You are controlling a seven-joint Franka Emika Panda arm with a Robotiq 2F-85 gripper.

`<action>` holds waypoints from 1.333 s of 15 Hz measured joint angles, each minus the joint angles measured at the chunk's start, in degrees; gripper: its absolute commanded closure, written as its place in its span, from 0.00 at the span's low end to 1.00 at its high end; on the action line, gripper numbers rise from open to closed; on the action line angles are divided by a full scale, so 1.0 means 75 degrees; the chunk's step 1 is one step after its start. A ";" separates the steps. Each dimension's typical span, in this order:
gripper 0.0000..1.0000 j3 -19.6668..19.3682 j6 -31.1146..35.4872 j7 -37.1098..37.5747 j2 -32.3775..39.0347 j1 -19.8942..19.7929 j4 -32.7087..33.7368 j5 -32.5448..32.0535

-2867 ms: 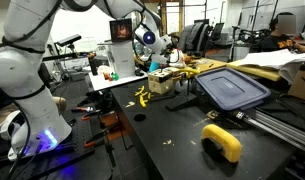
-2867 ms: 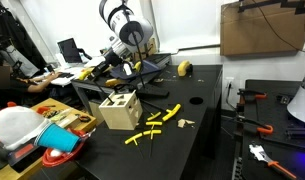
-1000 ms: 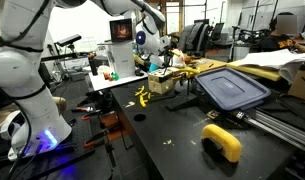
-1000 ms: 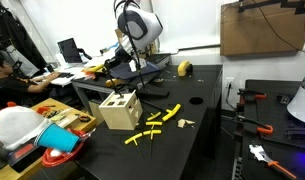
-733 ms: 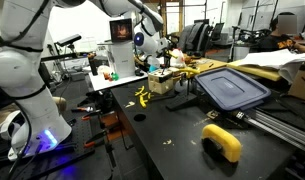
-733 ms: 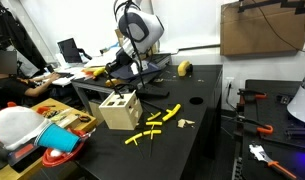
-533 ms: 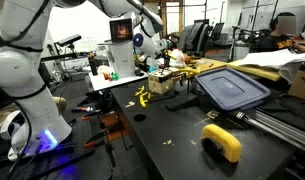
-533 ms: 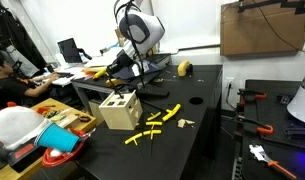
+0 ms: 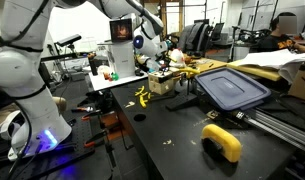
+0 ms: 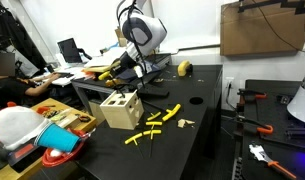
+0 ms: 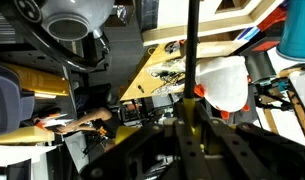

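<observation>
1. Cluttered lab, with a person seated at a desk in the background. The work surface is a black table.
2. We see the gripper hanging above the wooden box, clear of it, with the arm bent down from above.
3. The claw is nearly together, though this is hard to see. Both exterior views show it too small, and yellow clutter lies right behind it. The wrist view is dark and crowded around the fingers.
4. The wooden box stands upright near the table's edge on the desk side. Its top face has cut-out openings.
5. Several yellow sticks lie loose on the table just beside the box, on the side away from the desk. None of them touch the gripper.
6. In an exterior view, a blue-grey lid lies flat on the table, apart from the box.
7. A yellow roll sits well apart from the box, towards the near table edge in that view.
</observation>
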 measured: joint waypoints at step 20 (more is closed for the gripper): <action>0.11 -0.1458 -0.0011 -0.0070 0.0679 0.1656 0.0153 0.0574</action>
